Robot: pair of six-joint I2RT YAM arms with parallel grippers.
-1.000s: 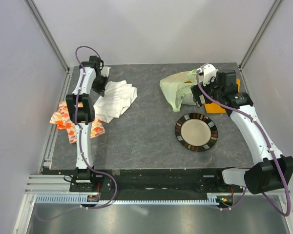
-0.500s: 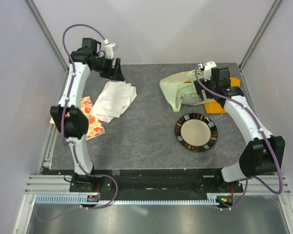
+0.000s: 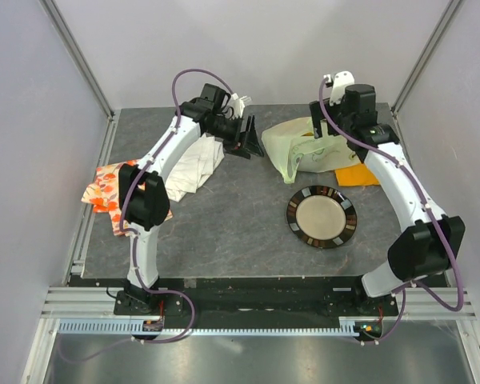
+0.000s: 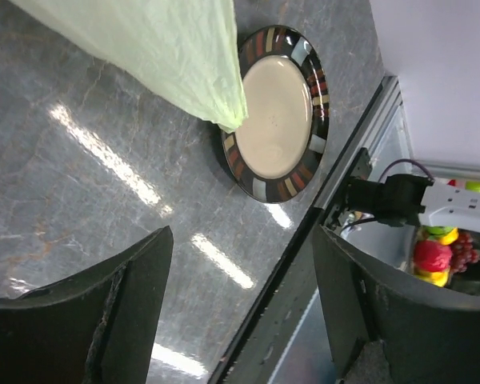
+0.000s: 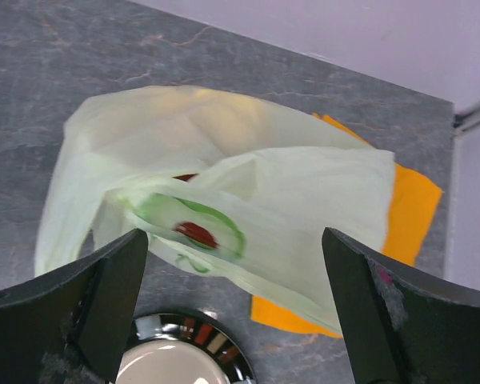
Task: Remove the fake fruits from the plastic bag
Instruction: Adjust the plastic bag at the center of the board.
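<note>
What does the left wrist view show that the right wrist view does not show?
Only the left wrist view: the whole plate, and small red, yellow and purple pieces beyond the edge of the table. Only the right wrist view: the orange cloth partly under the plastic bag. Both: the bag, part of the plate, the grey table.

L arm (image 3: 167, 148) + R arm (image 3: 401, 190): white links, blk joints | cables (image 3: 194, 71): purple | pincer fingers (image 4: 388, 316): blk
</note>
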